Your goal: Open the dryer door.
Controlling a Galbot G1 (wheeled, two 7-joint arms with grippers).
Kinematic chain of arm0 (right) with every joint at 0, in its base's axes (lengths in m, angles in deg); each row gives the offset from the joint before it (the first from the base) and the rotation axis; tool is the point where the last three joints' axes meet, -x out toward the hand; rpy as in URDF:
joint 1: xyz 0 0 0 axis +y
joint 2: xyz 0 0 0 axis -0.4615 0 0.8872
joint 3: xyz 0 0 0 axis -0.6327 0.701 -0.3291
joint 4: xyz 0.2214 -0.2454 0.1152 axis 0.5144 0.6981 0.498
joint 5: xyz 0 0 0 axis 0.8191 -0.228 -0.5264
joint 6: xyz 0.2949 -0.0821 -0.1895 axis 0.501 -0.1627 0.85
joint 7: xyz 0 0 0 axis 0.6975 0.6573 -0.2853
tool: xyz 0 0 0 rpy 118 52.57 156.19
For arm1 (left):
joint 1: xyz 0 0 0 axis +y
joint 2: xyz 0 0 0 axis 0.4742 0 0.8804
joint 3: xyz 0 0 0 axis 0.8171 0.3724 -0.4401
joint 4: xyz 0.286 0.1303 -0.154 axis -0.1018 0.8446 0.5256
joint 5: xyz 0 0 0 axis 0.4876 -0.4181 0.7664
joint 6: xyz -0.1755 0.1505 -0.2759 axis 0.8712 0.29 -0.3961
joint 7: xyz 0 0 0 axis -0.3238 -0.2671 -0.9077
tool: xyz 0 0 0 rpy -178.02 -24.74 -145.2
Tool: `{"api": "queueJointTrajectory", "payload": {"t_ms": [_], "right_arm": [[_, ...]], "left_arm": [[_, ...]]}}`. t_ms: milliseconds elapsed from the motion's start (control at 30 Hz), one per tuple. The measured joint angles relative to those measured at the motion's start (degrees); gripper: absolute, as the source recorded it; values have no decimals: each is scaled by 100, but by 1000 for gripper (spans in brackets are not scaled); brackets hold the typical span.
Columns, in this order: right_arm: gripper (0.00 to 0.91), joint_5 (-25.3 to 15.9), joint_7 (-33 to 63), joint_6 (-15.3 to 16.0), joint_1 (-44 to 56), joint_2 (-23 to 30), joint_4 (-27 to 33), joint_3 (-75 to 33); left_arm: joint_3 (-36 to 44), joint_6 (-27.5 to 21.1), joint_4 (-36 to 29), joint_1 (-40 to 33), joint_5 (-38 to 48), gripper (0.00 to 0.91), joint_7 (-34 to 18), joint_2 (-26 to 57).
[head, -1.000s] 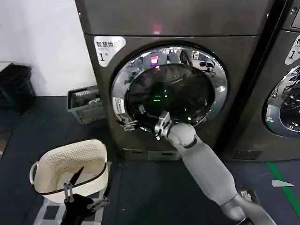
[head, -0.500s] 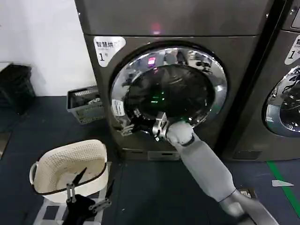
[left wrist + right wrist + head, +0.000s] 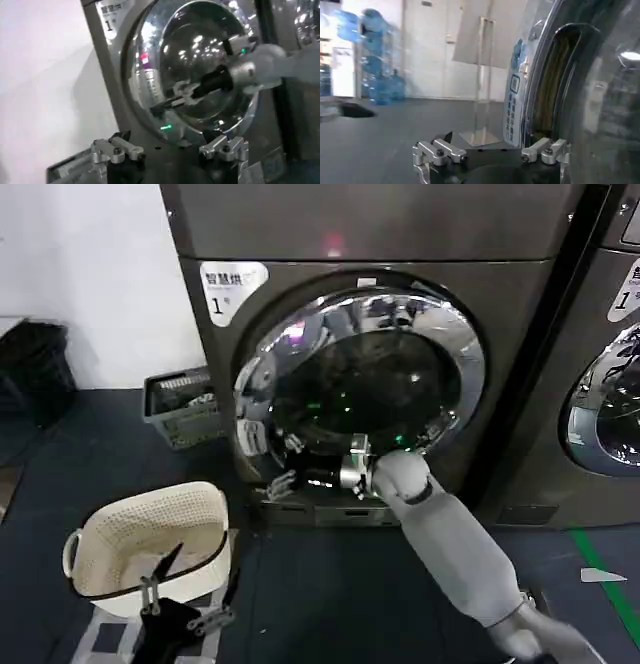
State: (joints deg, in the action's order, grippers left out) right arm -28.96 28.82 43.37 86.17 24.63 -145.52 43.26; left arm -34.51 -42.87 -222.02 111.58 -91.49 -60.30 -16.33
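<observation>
The dryer (image 3: 360, 229) is a dark grey-brown front-loader with a white "1" sticker (image 3: 230, 284). The dryer door (image 3: 380, 374), chrome-rimmed with dark glass, stands slightly ajar, its left edge lifted off the front. My right gripper (image 3: 288, 469) is open at the door's lower left edge, one finger at the rim and one outside it. In the right wrist view the gripper (image 3: 492, 150) is open beside the chrome rim (image 3: 542, 55). My left gripper (image 3: 185, 604) hangs open, low over the basket; in its own view the left gripper (image 3: 170, 150) faces the door (image 3: 200, 45).
A white woven laundry basket (image 3: 140, 534) stands on the floor at the front left. A grey crate (image 3: 185, 406) sits beside the dryer. A second machine (image 3: 610, 384) stands at the right, with green floor tape (image 3: 612, 584) in front of it.
The door's left edge has swung out from the dryer front. My right gripper and wrist have moved down and back toward me along with it. The left arm has stayed put.
</observation>
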Motion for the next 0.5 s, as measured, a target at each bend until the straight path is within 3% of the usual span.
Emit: {"api": "queueJointTrajectory", "payload": {"t_ms": [100,233,367,500], "right_arm": [[907,126,-140,-67,55,-80,-64,-9],[907,276,-358,-168,108,-172,-114,-12],[907,430,-595,-228,183,-278,-148,-32],[907,520,-872,-269,231,-374,-148,-51]], "left_arm": [[-105,-124,28,-100,28,907,-219,58],[-246,-670,-28,-264,255,907,-196,165],[-387,-1309,-105,-501,350,907,-493,285],[-509,-1244,36,-725,572,907,-450,475]]}}
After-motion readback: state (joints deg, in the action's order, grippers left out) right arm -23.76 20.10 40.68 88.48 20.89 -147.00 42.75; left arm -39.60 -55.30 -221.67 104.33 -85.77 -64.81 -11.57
